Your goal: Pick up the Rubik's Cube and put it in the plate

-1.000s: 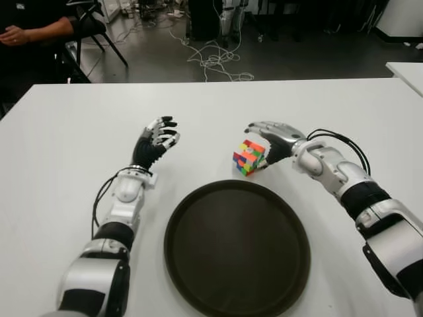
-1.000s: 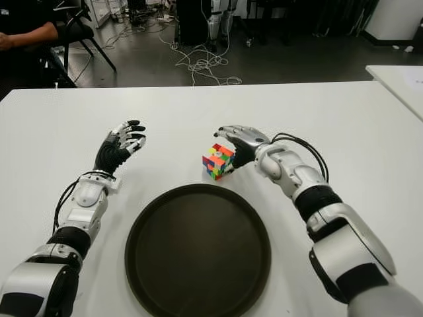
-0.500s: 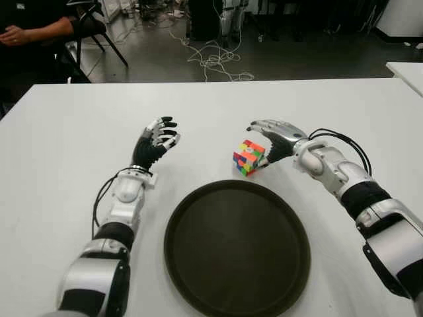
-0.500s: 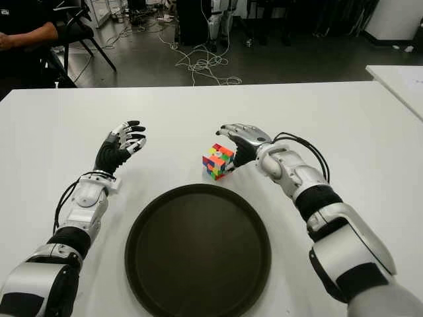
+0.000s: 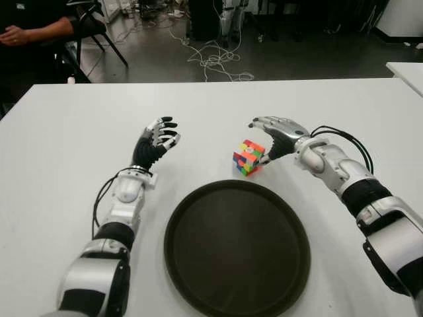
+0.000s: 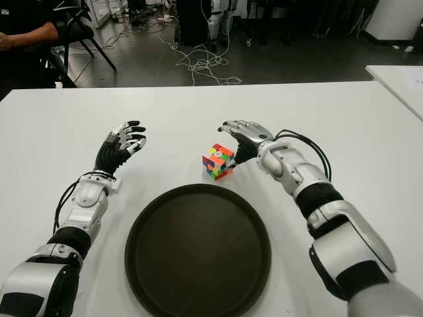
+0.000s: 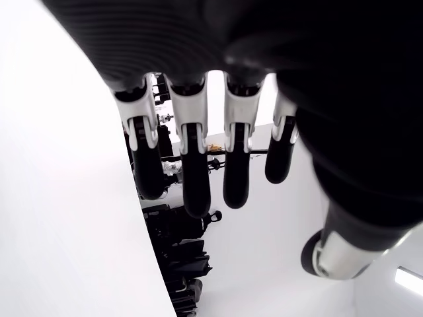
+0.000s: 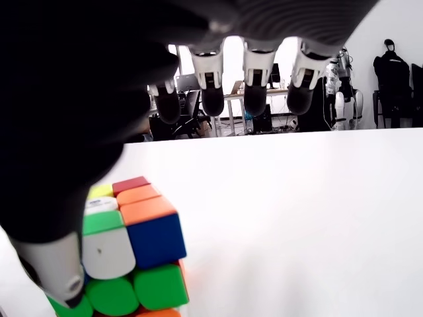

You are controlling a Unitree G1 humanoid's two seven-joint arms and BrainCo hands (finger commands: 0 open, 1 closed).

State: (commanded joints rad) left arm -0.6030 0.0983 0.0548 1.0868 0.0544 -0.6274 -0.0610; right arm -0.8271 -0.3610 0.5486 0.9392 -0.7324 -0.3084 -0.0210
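The Rubik's Cube (image 5: 248, 157) sits on the white table (image 5: 66, 165), tilted, just beyond the far rim of the round dark plate (image 5: 236, 247). My right hand (image 5: 276, 137) hovers at the cube's right side, open, with its fingers arched over it. In the right wrist view the thumb (image 8: 56, 271) is right against the cube (image 8: 132, 251) and the other fingertips (image 8: 254, 99) stand well clear of it. My left hand (image 5: 157, 140) shows to the left of the cube, open, with its fingers (image 7: 192, 165) extended and holding nothing.
A person (image 5: 33, 26) sits at the far left behind the table, beside a chair (image 5: 99, 30). Cables (image 5: 215, 59) lie on the floor beyond the far edge. Another white table's corner (image 5: 406, 69) shows at the right.
My right hand has drifted slightly right and back from the cube. The cube, the plate and the left hand have stayed put.
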